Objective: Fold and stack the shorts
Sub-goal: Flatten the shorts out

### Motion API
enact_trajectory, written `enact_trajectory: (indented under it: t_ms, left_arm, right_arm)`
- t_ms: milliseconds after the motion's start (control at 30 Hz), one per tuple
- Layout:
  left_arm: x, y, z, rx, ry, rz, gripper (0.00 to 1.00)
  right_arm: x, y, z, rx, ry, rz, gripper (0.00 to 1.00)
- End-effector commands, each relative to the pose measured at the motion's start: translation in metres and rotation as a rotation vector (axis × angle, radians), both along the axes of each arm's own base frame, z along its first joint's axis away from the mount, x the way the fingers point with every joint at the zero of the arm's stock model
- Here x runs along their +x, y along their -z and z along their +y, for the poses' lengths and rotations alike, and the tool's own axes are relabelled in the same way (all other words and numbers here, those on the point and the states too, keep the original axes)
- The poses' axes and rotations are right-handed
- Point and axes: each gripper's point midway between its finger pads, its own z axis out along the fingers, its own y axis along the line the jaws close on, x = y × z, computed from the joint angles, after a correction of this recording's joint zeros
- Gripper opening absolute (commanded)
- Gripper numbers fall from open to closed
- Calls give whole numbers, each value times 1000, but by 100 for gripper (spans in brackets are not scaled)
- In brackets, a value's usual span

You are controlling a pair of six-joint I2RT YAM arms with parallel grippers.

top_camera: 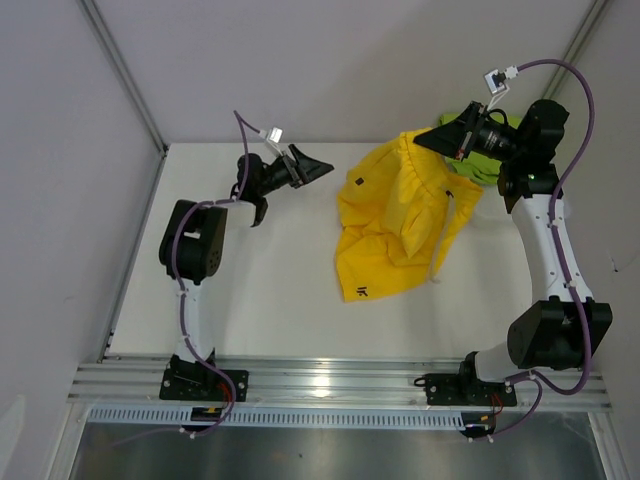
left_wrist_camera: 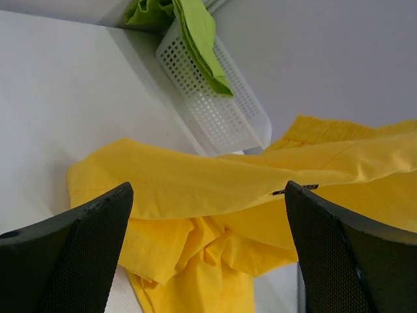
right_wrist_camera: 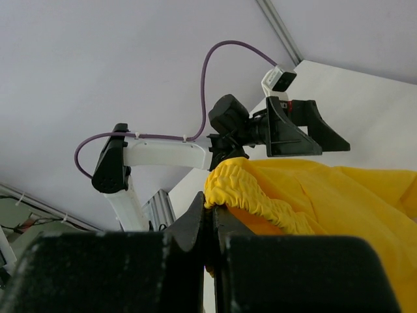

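The yellow shorts (top_camera: 395, 225) lie crumpled mid-table, their back edge lifted. My right gripper (top_camera: 420, 140) is shut on the elastic waistband (right_wrist_camera: 251, 195) and holds it above the table. A white drawstring (top_camera: 447, 235) hangs at the right side. The lime green shorts (top_camera: 480, 160) lie in the white mesh basket (left_wrist_camera: 221, 104) at the back right, mostly hidden behind my right arm. My left gripper (top_camera: 322, 170) is open and empty, left of the yellow shorts, facing them (left_wrist_camera: 215, 215).
The table's back wall and left wall stand close by. The rail with both arm bases (top_camera: 330, 385) runs along the near edge. Bare white table (top_camera: 260, 290) lies left of the yellow shorts.
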Motion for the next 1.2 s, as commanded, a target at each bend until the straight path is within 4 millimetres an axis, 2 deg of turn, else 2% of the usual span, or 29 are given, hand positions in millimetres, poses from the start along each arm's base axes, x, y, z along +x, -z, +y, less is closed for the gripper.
enact_trajectory:
  t_ms: [0, 67, 200, 300, 500, 567, 733, 767, 900, 1000, 1033, 1100, 1133, 1167]
  left_arm:
    - [-6, -15, -15, 118, 39, -279, 99]
    - [-14, -17, -20, 181, 56, -395, 99]
    - [-39, -33, -28, 150, 150, -590, 99]
    - [-44, -35, -32, 129, 180, -645, 99]
    - [-42, -41, -49, 189, 211, -732, 99]
    - [-38, -50, -55, 222, 216, -795, 99]
    - [-34, -51, -75, 294, 253, -837, 99]
    - [-35, -56, -78, 305, 267, -879, 99]
    - [-47, -51, -94, 322, 352, -884, 98]
    - [-54, -38, -98, 346, 376, -874, 89]
    - [-57, -40, -98, 345, 376, -880, 81]
    - [-64, -28, -96, 346, 380, -862, 70]
    - [-67, -32, -96, 343, 375, -868, 60]
    - [-69, -28, -95, 347, 375, -856, 57]
  right_arm:
    - [-20, -31, 5, -11, -38, -110, 0]
    - [-18, -31, 4, -12, -40, -110, 0]
    - [-20, -32, 5, -10, -49, -115, 0]
    - [-20, -32, 6, -7, -59, -114, 0]
    - [-21, -30, 8, -7, -72, -107, 0]
    - [-20, -30, 9, -8, -76, -108, 0]
    - [-22, -29, 12, -8, -95, -107, 0]
    - [-21, -28, 12, -8, -95, -104, 0]
    - [-15, -26, 12, -3, -83, -83, 0]
    - [-11, -29, 10, 3, -61, -82, 0]
    - [-10, -30, 10, 8, -58, -77, 0]
    - [-7, -34, 10, 15, -51, -82, 0]
    - [-6, -37, 9, 20, -49, -84, 0]
    - [-5, -39, 9, 29, -49, -76, 0]
